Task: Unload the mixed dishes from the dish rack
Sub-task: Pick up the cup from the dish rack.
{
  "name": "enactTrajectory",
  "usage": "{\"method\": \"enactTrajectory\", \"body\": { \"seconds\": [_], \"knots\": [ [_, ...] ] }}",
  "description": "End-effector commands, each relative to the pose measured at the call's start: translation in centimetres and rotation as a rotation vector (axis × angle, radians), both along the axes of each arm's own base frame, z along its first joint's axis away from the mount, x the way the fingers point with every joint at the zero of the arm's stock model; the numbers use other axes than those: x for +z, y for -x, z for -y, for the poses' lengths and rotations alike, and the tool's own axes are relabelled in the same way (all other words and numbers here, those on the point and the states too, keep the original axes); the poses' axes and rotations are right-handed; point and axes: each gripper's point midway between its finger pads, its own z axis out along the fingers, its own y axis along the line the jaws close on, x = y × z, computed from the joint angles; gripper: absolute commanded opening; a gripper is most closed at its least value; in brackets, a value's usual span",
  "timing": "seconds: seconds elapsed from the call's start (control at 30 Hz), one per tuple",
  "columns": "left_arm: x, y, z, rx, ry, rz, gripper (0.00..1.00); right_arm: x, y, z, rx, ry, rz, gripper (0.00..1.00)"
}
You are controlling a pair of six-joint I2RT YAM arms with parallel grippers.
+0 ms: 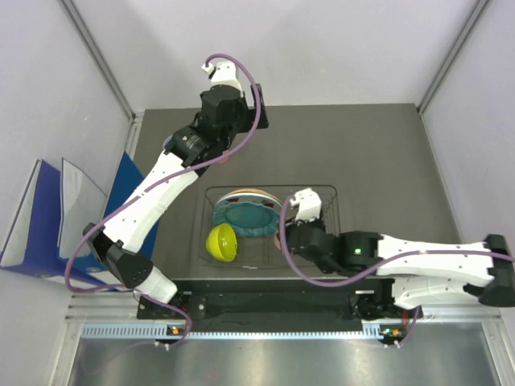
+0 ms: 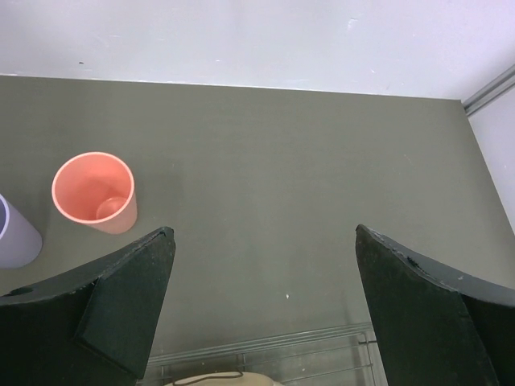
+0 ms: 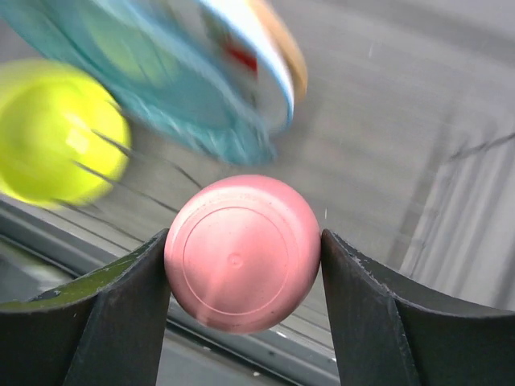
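Cup (image 3: pixel 241 253), smooth pink plastic, round base, in right hand (image 3: pixel 245 237)

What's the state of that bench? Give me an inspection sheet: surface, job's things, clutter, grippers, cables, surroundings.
Surface: dark table, nothing spilled that shows.
Job's things: dish rack holds yellow-green bowl, teal plate, white plate, peach plate; salmon-pink cup and lavender cup stand on the table.
Clutter: nothing seen.
Grippers: left gripper open, empty, above bare table; right gripper above the rack, fingers against both sides of the pink cup.
Cables: purple cables loop along both arms.
Surroundings: white walls; blue folder left of the table.
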Motion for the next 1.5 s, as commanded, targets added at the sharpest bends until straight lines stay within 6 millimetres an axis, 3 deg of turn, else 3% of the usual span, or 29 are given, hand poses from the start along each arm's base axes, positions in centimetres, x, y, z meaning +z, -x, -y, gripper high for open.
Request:
{"method": "enactTrajectory", "body": {
  "seconds": [0.0, 0.07, 0.17, 0.2, 0.27, 0.3, 0.37, 0.4, 0.43, 0.47, 0.5, 0.57, 0.6, 0.63, 0.67, 0.7, 0.73, 0.8, 0.83, 0.9, 1.27, 1.37, 1.4, 1.47],
  "knots": [
    [3.4, 0.3, -0.6, 0.011, 0.051, 0.094, 0.98, 12.6, -1.5, 4.6, -0.138, -0.162, 0.257, 0.0],
    [3.5, 0.2, -0.3, 0.003, 0.063, 0.095, 0.98, 16.5, -2.4, 8.1, -0.237, -0.246, 0.354, 0.0],
    [3.8, 0.5, 0.4, -0.029, 0.121, 0.098, 0.99, 20.6, -3.5, 11.7, -0.329, -0.393, 0.421, 0.0],
    [3.7, 0.9, 0.8, -0.049, 0.15, 0.095, 0.99, 20.7, -3.9, 12.2, -0.329, -0.406, 0.439, 0.0],
    [3.8, 1.5, 2.5, -0.162, 0.228, 0.098, 0.99, 23.0, -4.7, 13.0, -0.32, -0.574, 0.47, 0.0],
    [4.7, 2.3, 3.2, -0.221, 0.3, 0.098, 0.99, 22.8, -5.0, 12.8, -0.299, -0.604, 0.476, 0.0],
    [5.1, 2.4, 3.9, -0.327, 0.415, 0.114, 0.99, 24.7, -5.7, 12.2, -0.226, -0.727, 0.503, 0.0],
    [6.0, 4.1, 5.3, -0.454, 0.51, 0.086, 0.99, 24.7, -6.7, 12.8, -0.246, -0.74, 0.516, 0.0],
    [6.3, 4.1, 5.0, -0.481, 0.553, 0.087, 0.99, 25.6, -6.4, 11.5, -0.16, -0.784, 0.515, 0.0],
    [5.0, 4.5, 5.5, -0.52, 0.578, 0.045, 0.99, 26.0, -6.9, 10.9, -0.138, -0.834, 0.502, 0.0],
    [6.9, 5.6, 6.1, -0.604, 0.645, 0.086, 0.99, 26.8, -7.2, 10.6, -0.086, -0.872, 0.521, 0.0],
    [6.5, 6.6, 6.3, -0.676, 0.687, 0.085, 0.99, 26.4, -8.3, 9.7, -0.05, -0.936, 0.48, 0.0],
    [7.7, 7.7, 6.6, -0.746, 0.722, 0.118, 0.96, 27.5, -8.4, 9.7, 0.001, -0.978, 0.507, 0.0],
    [7.9, 8.2, 6.7, -0.771, 0.735, 0.126, 0.95, 27.1, -9.2, 9.1, 0.022, -0.993, 0.485, 0.0],
    [7.4, 8.5, 6.8, -0.784, 0.749, 0.111, 0.93, 26.6, -9.6, 8.7, 0.037, -1.039, 0.449, 0.0],
    [7.8, 9.1, 6.9, -0.819, 0.756, 0.127, 0.91, 27.9, -9.3, 8.5, 0.109, -1.08, 0.491, 0.0],
    [7.0, 9.2, 7.0, -0.829, 0.762, 0.113, 0.9, 27.3, -10.2, 7.8, 0.128, -1.092, 0.463, 0.0],
    [7.3, 9.9, 7.1, -0.87, 0.789, 0.127, 0.88, 28.1, -10.3, 7.0, 0.193, -1.15, 0.456, 0.0],
    [6.8, 10.3, 7.4, -0.9, 0.791, 0.111, 0.86, 27.4, -11.4, 6.3, 0.196, -1.154, 0.424, 0.0],
    [6.7, 10.6, 7.5, -0.927, 0.808, 0.1, 0.84, 28.2, -11.4, 5.7, 0.245, -1.192, 0.433, 0.0],
    [5.1, 10.4, 8.4, -0.968, 0.812, 0.045, 0.79, 26.8, -14.8, 3.2, 0.288, -1.221, 0.373, 0.0],
    [4.4, 10.3, 8.6, -0.974, 0.815, 0.031, 0.6, 26.2, -15.4, 2.6, 0.297, -1.219, 0.348, 0.0],
    [4.3, 10.3, 8.6, -0.974, 0.813, 0.027, 0.43, 25.7, -15.6, 2.4, 0.298, -1.215, 0.335, 0.0],
    [4.1, 10.2, 8.5, -0.965, 0.798, 0.034, 0.24, 25.5, -15.7, 2.3, 0.294, -1.213, 0.326, 0.02]
  ]
}}
